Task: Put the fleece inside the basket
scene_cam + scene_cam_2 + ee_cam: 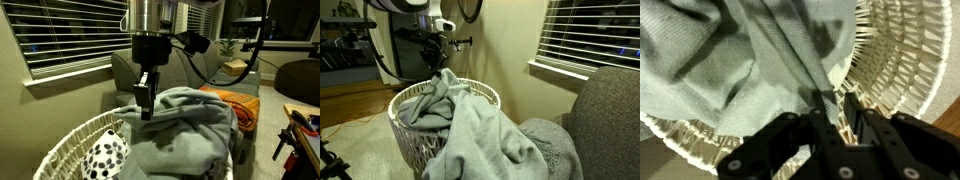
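Fleece [485, 130], light grey and heavily wrinkled, shown part-way into the basket [420, 150]: 1 portion is heaped inside the woven wall and over the braided rim, while a long, broad fold spills out over the near side and trails down toward the sofa [610, 115]. The gripper [146, 105] hangs directly above the basket, its tips at the highest ridge of the cloth. In the wrist view the 2 fingers [812, 118] stand a little apart, with a narrow gap between them and a crease of fleece running up to the tips; no firm pinch on the cloth can be made out. A white, black-spotted cloth [105, 155] already lies in the basket beside the grey mass, and an orange blanket [235, 98] rests on the sofa behind. Judged progress: roughly half complete. The bulk nearest the arm is delivered; the overhanging fold remains to be gathered and lifted over the rim before the task counts as done.
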